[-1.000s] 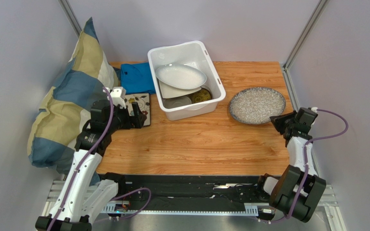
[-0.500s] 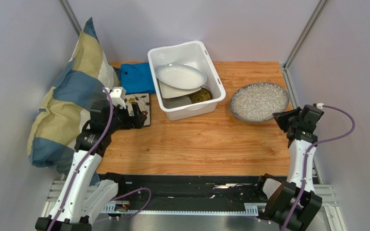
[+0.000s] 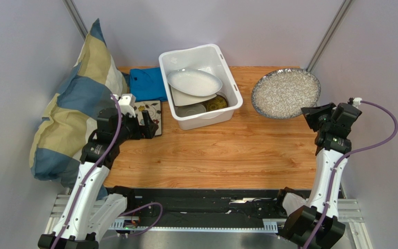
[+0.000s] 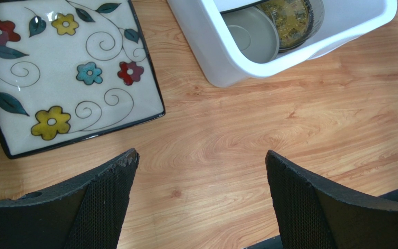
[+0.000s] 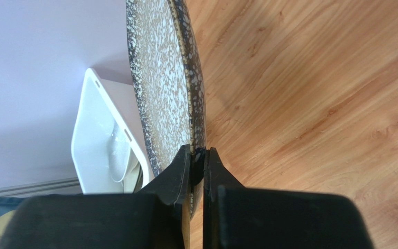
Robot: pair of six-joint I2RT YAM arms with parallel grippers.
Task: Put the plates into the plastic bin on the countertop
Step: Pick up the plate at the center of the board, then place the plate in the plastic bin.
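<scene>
My right gripper [image 3: 311,112] is shut on the near rim of the large grey-speckled round plate [image 3: 286,93] and holds it lifted and tilted above the countertop [image 3: 222,150], right of the plastic bin [image 3: 229,77]. In the right wrist view the plate [image 5: 165,78] stands edge-on between my fingers [image 5: 198,161]. The bin holds the white oval platter [image 3: 194,82], a white square plate and small round plates. My left gripper [image 4: 201,171] is open and empty over bare wood, just near the floral square plate [image 4: 61,72], which lies left of the bin [image 4: 222,62].
A folded blue cloth [image 3: 147,84] lies at the back left beside the bin. A large blue and yellow pillow [image 3: 74,104] leans on the left wall. Grey walls close in the left, back and right sides.
My right gripper has raised the grey-speckled plate off the countertop and carried it straight up, tilting it more. The left arm has not moved.
</scene>
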